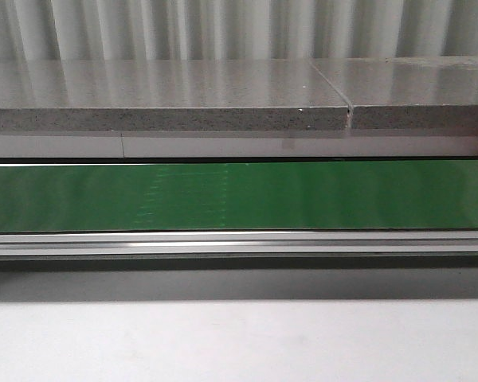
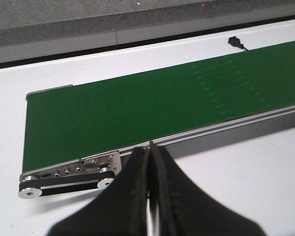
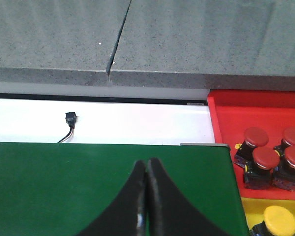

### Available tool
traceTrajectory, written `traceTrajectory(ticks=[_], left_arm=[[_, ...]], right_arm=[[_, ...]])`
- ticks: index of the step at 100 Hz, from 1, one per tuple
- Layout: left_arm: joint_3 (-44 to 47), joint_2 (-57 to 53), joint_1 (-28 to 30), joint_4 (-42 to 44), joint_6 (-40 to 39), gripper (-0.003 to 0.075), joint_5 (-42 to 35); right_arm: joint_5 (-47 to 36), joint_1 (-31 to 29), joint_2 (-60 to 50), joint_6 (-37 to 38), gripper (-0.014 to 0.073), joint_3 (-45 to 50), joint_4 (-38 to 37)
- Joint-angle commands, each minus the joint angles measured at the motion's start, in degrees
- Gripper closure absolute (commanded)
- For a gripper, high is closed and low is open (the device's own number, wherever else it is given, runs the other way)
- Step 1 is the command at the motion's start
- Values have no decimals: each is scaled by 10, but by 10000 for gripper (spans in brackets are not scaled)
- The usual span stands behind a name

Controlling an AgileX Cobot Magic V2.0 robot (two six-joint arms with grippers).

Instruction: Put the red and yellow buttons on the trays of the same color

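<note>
Inventory, near to far. My left pincer (image 2: 150, 162): clenched, holding nothing, over the near rail at the belt's end. My right pincer (image 3: 146, 172): clenched, also holding nothing, over the green belt (image 1: 239, 195).

At 3 o'clock of it: four red buttons (image 3: 265, 158) on the red tray (image 3: 226, 105); at least two yellow buttons (image 3: 279, 220) on the yellow tray (image 3: 247, 206).

Belt bare; sorting seems largely done. Beyond: white strip, grey slab edge; open room along the belt.

Speckled grey stone counter (image 1: 167, 99) (seamed) fronts a pale corrugated wall (image 1: 223, 28).
</note>
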Motion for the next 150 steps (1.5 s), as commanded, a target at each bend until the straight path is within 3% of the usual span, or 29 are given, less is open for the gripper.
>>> traceTrajectory(ticks=[1, 61, 107, 119, 150], left_arm=[[-15, 5, -5, -12, -2, 741, -35], [-15, 5, -5, -12, -2, 741, -35], [-15, 5, -5, -12, -2, 741, -35], [-15, 5, -5, -12, -2, 741, -35], [-15, 5, -5, -12, -2, 741, -35]], right_arm=[[-83, 0, -26, -5, 660, 16, 2], [-287, -5, -130, 2, 660, 235, 6], [-319, -67, -246, -40, 660, 370, 45], [-277, -67, -291, -80, 660, 368, 47], [-259, -67, -369, -80, 660, 368, 47]])
